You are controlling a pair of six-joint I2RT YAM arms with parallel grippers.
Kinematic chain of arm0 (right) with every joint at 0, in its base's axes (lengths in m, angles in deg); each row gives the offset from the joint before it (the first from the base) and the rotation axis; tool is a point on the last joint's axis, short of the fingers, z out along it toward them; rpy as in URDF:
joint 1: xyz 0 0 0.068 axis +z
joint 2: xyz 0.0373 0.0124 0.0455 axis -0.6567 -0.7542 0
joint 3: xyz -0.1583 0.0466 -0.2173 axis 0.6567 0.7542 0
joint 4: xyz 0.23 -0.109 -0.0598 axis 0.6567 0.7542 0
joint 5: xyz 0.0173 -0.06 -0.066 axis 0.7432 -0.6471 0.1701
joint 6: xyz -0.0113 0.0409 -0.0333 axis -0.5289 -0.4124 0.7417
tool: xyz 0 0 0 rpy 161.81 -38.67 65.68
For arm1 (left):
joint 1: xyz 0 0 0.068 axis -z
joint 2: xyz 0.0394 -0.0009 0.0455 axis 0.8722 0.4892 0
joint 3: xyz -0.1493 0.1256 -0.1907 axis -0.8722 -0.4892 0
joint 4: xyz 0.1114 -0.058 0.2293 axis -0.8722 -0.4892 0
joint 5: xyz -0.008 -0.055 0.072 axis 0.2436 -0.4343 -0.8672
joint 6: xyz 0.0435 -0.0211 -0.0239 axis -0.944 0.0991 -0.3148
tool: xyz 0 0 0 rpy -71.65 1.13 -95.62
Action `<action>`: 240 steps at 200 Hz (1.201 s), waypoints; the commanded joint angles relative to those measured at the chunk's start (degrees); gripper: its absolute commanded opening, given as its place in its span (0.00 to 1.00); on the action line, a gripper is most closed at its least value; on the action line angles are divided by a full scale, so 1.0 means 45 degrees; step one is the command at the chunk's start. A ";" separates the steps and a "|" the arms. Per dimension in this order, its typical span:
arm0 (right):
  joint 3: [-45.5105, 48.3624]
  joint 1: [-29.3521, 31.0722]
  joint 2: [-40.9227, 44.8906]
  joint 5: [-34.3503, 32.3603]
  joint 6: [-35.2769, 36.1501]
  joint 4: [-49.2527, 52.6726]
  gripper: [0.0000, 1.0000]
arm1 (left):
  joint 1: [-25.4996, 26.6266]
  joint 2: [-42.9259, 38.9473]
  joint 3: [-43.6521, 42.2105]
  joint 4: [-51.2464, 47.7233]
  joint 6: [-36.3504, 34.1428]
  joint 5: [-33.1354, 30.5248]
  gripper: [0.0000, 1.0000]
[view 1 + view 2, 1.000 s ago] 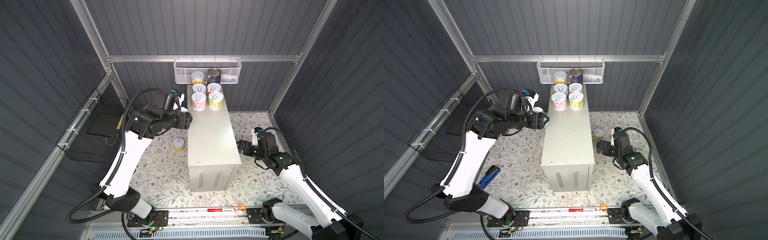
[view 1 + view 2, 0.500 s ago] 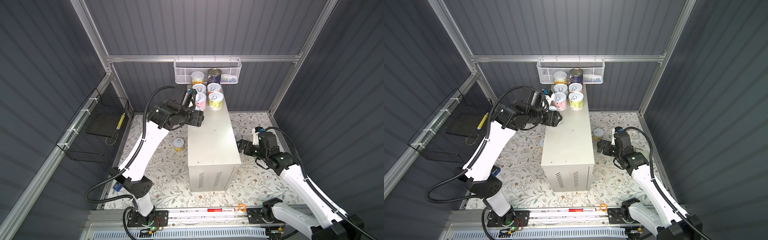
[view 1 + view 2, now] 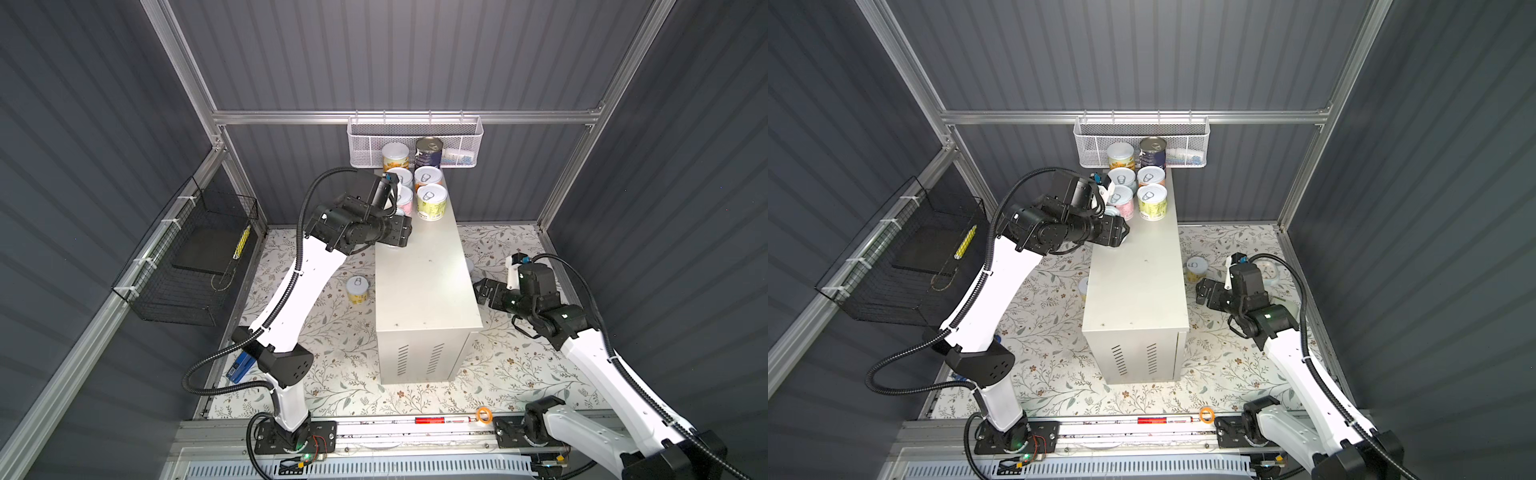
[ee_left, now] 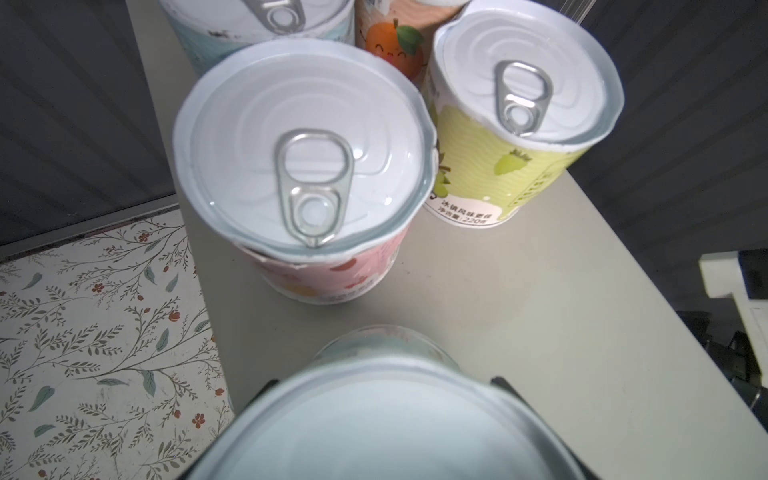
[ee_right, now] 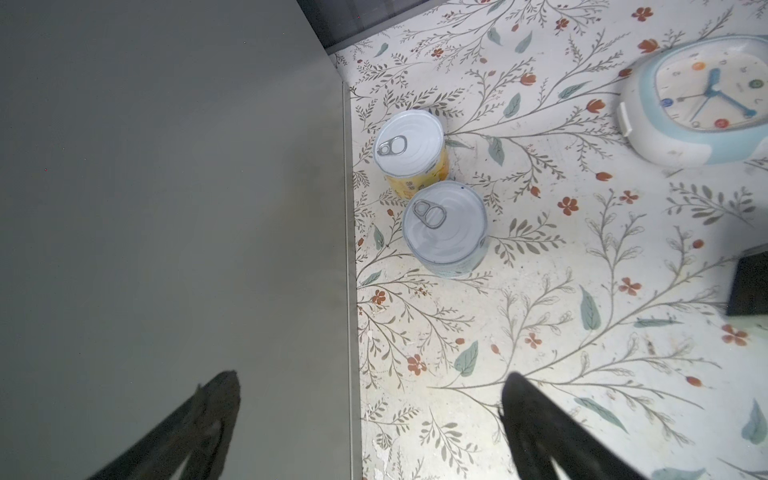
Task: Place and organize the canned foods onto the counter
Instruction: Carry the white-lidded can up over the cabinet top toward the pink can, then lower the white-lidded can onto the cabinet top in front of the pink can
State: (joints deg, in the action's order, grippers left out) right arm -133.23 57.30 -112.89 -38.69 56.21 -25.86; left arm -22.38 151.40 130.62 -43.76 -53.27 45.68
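L gripper [image 3: 395, 233] holds a stiff, smooth can [image 4: 374, 424] by its sides, prob. light, over the counter [image 3: 424, 286]; R gripper [image 5: 370, 386] fingers stand wide.

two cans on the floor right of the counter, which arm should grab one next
Right: the right gripper hangs open near the two cans; the left gripper is shut on a can over the counter.

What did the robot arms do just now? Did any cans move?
The left claw, shut on a can, swung inward from the counter's edge to over its top, next to the pink can. It has not let go. The right claw stayed open beside the counter, and the other cans standing there did not move.
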 commanded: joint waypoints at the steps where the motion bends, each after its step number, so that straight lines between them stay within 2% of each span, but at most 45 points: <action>1: -0.0135 -0.0098 -0.0062 0.0137 0.0183 -0.0215 0.99 | 0.0077 0.0220 0.0382 -0.0050 -0.0087 -0.0031 0.40; 27: -0.0115 -0.0115 -0.0094 0.0152 0.0168 -0.0236 0.99 | 0.0096 0.0278 0.0305 0.0061 -0.0085 -0.0021 0.54; 65: -0.0115 -0.0159 -0.0035 0.0181 0.0142 -0.0219 0.99 | 0.0097 0.0181 0.0242 0.0207 -0.0161 -0.0028 0.65; 146: -0.0174 -0.0174 -0.0114 0.0302 0.0074 -0.0281 0.99 | 0.0096 -0.0059 -0.0067 0.0545 -0.0203 -0.0135 0.73; 210: -0.0169 -0.0174 -0.0119 0.0386 0.0035 -0.0306 0.99 | 0.0087 -0.0031 -0.0123 0.0717 -0.0262 -0.0131 0.85; 240: -0.0194 -0.0193 -0.0056 0.0376 0.0036 -0.0308 0.99 | 0.0096 -0.0038 0.0047 0.0773 -0.0355 -0.0250 0.86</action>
State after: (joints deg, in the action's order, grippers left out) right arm -133.23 56.82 -113.24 -37.47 56.41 -26.58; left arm -22.38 151.80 130.51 -41.22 -53.73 45.11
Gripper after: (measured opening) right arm 0.989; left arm 0.859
